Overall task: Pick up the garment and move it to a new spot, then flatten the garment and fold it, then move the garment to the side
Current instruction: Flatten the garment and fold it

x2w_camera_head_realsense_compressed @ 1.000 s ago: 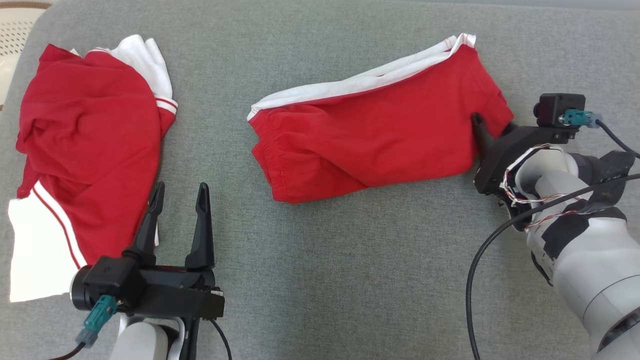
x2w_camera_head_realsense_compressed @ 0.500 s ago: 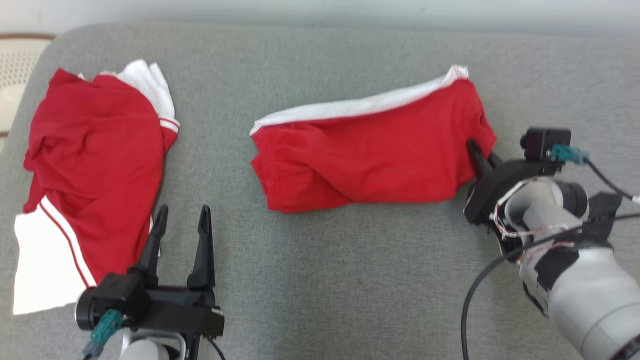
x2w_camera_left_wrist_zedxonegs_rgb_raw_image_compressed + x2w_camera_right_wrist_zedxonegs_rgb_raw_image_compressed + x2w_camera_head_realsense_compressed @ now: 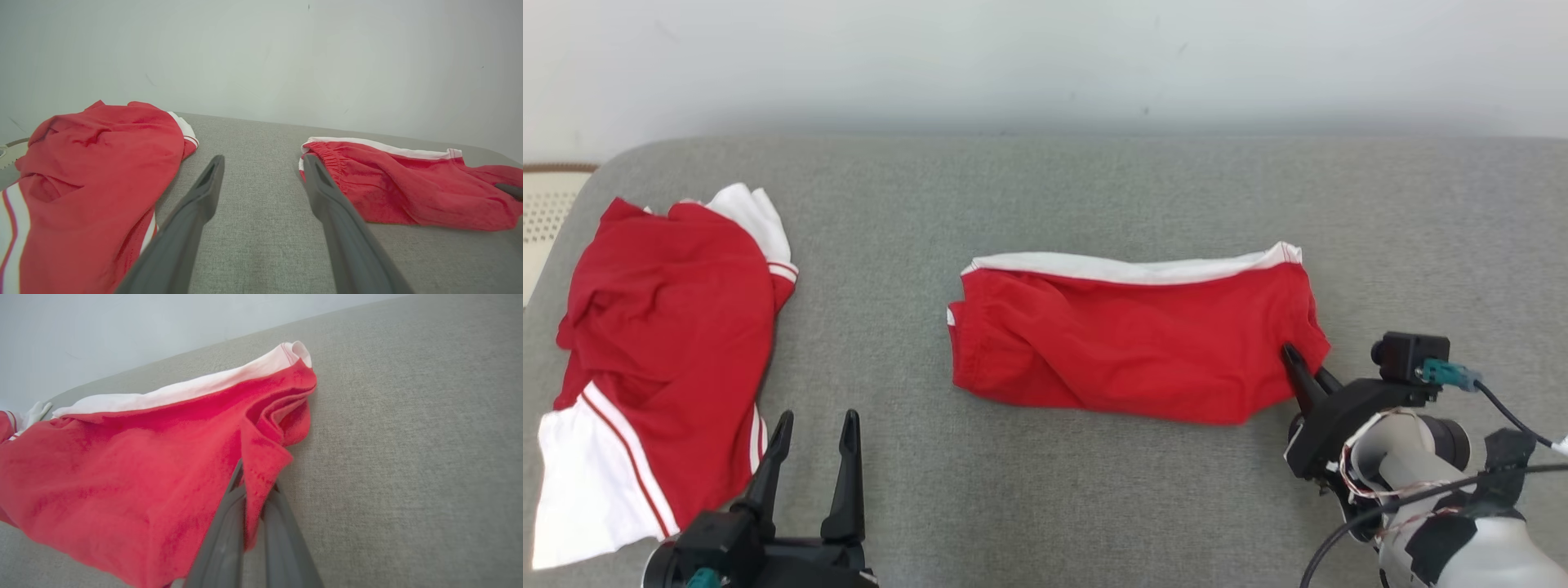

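Observation:
The garment [image 3: 1135,343] is a pair of red shorts with a white side stripe, lying lengthwise on the grey cushion [image 3: 1094,506]. My right gripper [image 3: 1290,358] is shut on a fold of red cloth at its right end. In the right wrist view, the garment [image 3: 143,469] has its hem pinched between the two fingers of the right gripper [image 3: 255,486]. My left gripper [image 3: 817,420] stands open at the lower left, holding nothing. The left wrist view has the left gripper [image 3: 263,163] pointing at bare cushion, with the garment [image 3: 400,183] to its right.
A second red and white garment [image 3: 662,343] lies crumpled at the left end of the cushion, close beside the left gripper, and appears as the second garment [image 3: 94,163] in the left wrist view. A pale wall [image 3: 1045,65] runs behind the cushion. A cream perforated object [image 3: 543,212] sits past the left edge.
The right gripper shut on the garment's right end and drew it nearer, so the garment lies more level. The head camera tilted up, bringing the wall into view. The left gripper stayed open.

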